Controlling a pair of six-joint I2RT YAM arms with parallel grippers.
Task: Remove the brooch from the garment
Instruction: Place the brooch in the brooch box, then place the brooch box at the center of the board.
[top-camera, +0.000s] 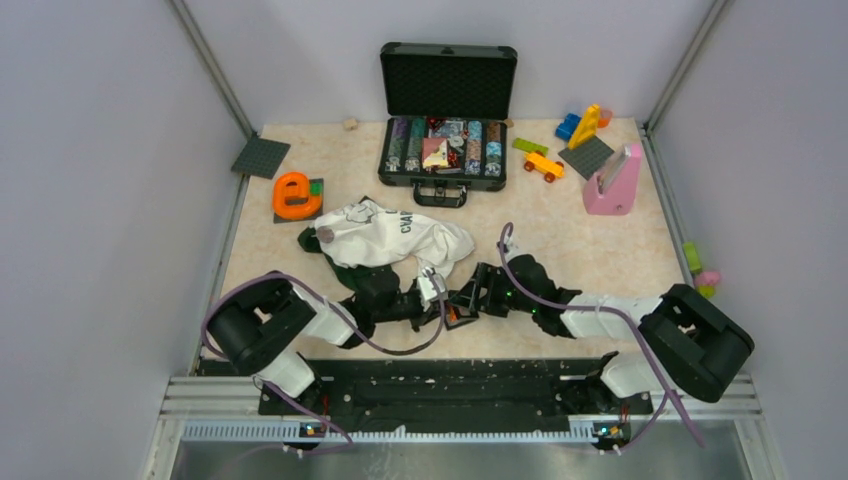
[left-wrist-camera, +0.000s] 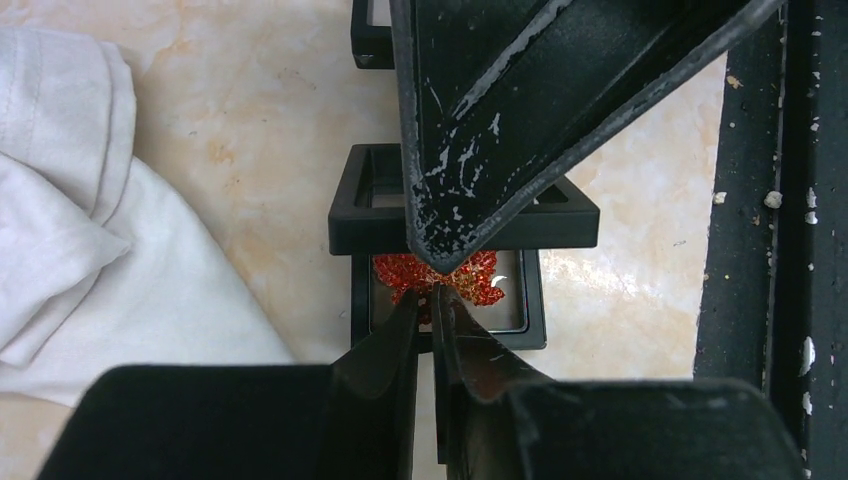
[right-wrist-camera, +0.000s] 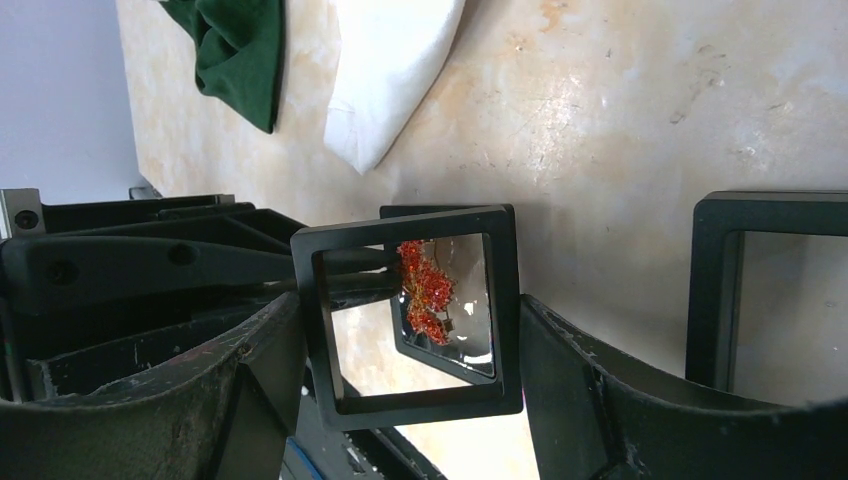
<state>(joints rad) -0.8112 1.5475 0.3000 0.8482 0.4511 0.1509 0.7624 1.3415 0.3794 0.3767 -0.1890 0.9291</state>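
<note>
— Where is the brooch (left-wrist-camera: 478, 280) found?
— In a black frame (right-wrist-camera: 505, 300) by the near edge of the table (right-wrist-camera: 620, 120). It is pinched at its edge by the nearly closed left gripper (left-wrist-camera: 428, 300). The frame is clamped by the right gripper (right-wrist-camera: 410, 310).

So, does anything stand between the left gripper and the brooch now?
Nothing visible does. The left gripper has its fingertips on the brooch, between the open halves of the black frame case that the right gripper holds.
</note>
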